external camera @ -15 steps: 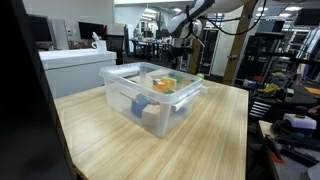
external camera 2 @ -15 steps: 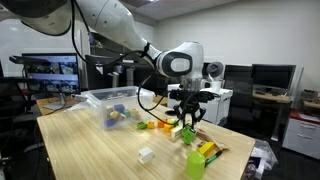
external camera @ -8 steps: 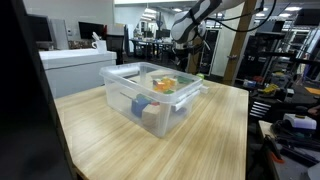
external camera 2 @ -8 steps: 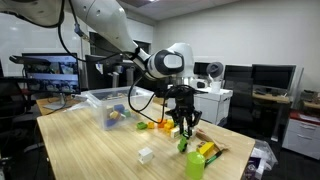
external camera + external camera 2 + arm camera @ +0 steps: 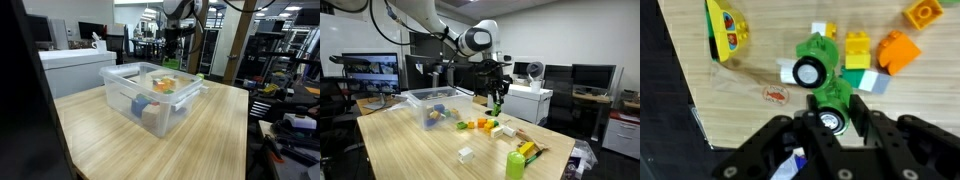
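Plainly: gripper clenched on a green toy car, held clear of the table.

We find the gripper [image 5: 830,126] closed about the green toy car [image 5: 828,88], lifted above the table [image 5: 740,70]. In the wrist view the car's long axis runs from 5 to 11 o'clock, out from the jaws. Loose blocks [image 5: 890,50] lie below, toward 1 o'clock. In an exterior view the clear bin [image 5: 420,94] stands at 9 o'clock of the gripper, well apart. The car hides the contact faces, so we cannot inspect them.

Arm [image 5: 420,15] arched high w/ wrist vertical, gripper [image 5: 495,98] pointing straight down, jaws part-closed & gripping.
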`<state>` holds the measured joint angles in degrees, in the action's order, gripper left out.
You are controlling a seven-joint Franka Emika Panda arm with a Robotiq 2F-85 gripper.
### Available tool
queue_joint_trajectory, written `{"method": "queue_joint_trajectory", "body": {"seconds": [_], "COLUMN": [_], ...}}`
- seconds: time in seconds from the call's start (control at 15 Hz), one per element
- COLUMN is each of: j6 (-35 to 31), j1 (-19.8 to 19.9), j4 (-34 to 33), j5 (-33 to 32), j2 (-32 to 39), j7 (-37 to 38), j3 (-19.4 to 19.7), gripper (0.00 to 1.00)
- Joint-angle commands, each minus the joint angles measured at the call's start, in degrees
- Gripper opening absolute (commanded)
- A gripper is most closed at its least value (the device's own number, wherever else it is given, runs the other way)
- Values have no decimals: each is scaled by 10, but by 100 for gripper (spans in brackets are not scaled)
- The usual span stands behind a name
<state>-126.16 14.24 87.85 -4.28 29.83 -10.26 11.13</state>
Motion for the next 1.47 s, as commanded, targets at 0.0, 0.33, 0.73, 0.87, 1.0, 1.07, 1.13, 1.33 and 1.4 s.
{"method": "queue_joint_trajectory", "body": {"seconds": [0.0,0.33,0.73,0.87,1.0,1.07,1.13,1.33,1.4], "j6": [-3,-19,-1,-11,-14,-32,-50,-114,-132], "j1": [-27,-76,-110,-107,-99,-90,-82,-46,-30], "j4": [56,158,293,305,293,279,274,272,271], "j5": [-1,14,63,86,122,134,149,154,152], "j2": [-76,-187,-293,-294,-286,-274,-269,-250,-241], "j7": [20,-5,-27,-28,-29,-24,-24,-19,-14], "j3": [-24,-79,-107,-100,-87,-75,-63,-23,-7], "gripper": [11,11,62,78,98,100,100,100,100]}}
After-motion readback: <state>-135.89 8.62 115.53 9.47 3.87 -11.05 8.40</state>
